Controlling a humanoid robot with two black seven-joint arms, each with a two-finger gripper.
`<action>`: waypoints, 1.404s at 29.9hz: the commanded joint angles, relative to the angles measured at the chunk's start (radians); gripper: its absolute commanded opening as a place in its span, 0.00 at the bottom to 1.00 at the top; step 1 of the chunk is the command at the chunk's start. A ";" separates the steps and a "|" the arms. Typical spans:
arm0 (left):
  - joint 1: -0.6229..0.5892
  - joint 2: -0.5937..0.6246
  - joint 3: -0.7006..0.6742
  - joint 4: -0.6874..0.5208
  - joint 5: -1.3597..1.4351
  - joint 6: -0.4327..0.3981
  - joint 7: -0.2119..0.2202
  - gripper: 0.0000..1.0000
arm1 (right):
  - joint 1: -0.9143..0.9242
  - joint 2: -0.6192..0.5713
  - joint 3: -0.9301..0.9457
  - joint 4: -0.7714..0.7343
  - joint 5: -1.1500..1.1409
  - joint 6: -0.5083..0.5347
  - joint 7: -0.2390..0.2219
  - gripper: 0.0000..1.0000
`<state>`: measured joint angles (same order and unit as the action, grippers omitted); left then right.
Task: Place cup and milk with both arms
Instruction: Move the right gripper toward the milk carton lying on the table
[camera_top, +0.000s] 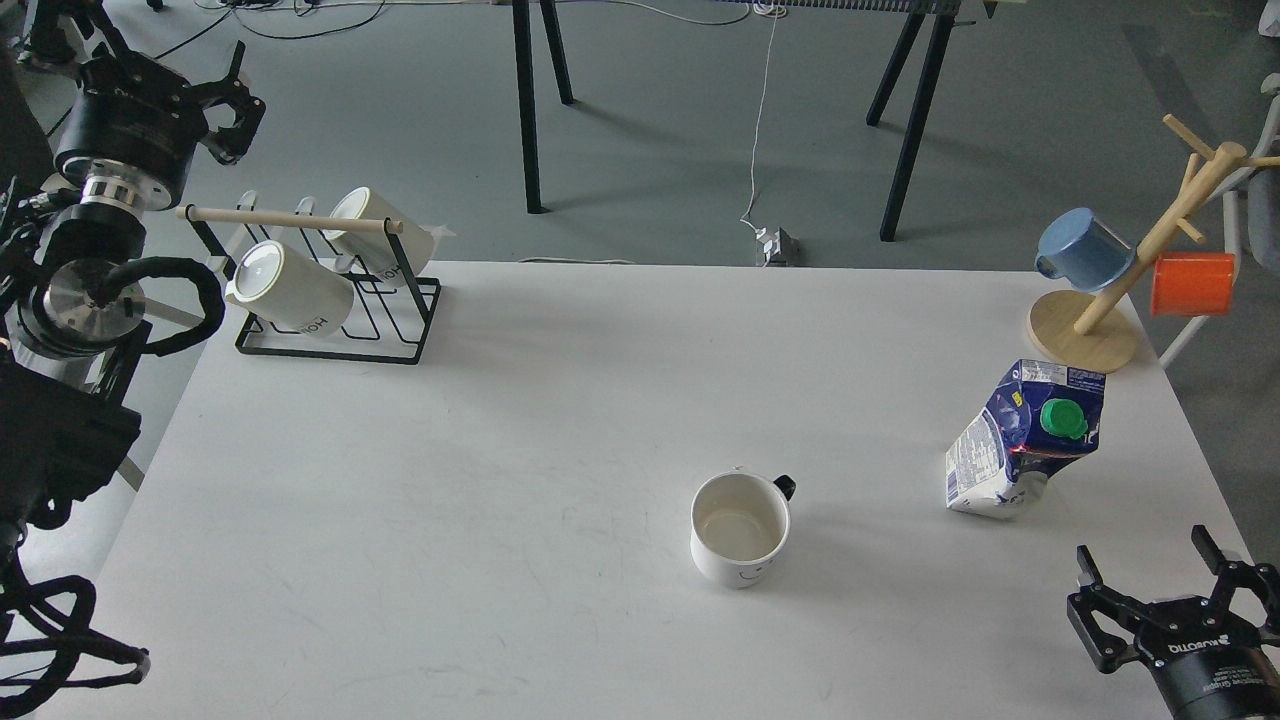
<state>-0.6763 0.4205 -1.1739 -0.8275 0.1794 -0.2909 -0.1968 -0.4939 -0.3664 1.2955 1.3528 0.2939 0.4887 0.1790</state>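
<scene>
A white cup with a dark handle stands upright and empty on the white table, right of centre. A blue and white milk carton with a green cap stands crumpled and leaning near the table's right edge. My right gripper is open and empty at the bottom right corner, below the carton and apart from it. My left gripper is open and empty at the top left, off the table, above and behind the mug rack.
A black wire rack with a wooden bar holds two white mugs at the table's back left. A wooden mug tree with a blue mug and an orange mug stands at the back right. Black stand legs are on the floor behind.
</scene>
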 joint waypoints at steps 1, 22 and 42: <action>0.003 0.004 -0.001 -0.001 0.000 0.004 0.005 1.00 | 0.057 0.067 -0.034 -0.063 -0.018 0.000 -0.001 0.99; 0.014 0.072 -0.009 -0.001 -0.020 0.001 0.005 1.00 | 0.193 0.127 -0.047 -0.133 -0.013 0.000 0.007 0.99; 0.011 0.075 -0.007 0.001 -0.023 0.007 0.008 1.00 | 0.325 0.150 -0.053 -0.218 -0.018 0.000 0.008 0.89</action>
<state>-0.6649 0.4925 -1.1822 -0.8256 0.1564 -0.2866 -0.1887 -0.1903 -0.2165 1.2406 1.1597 0.2775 0.4887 0.1869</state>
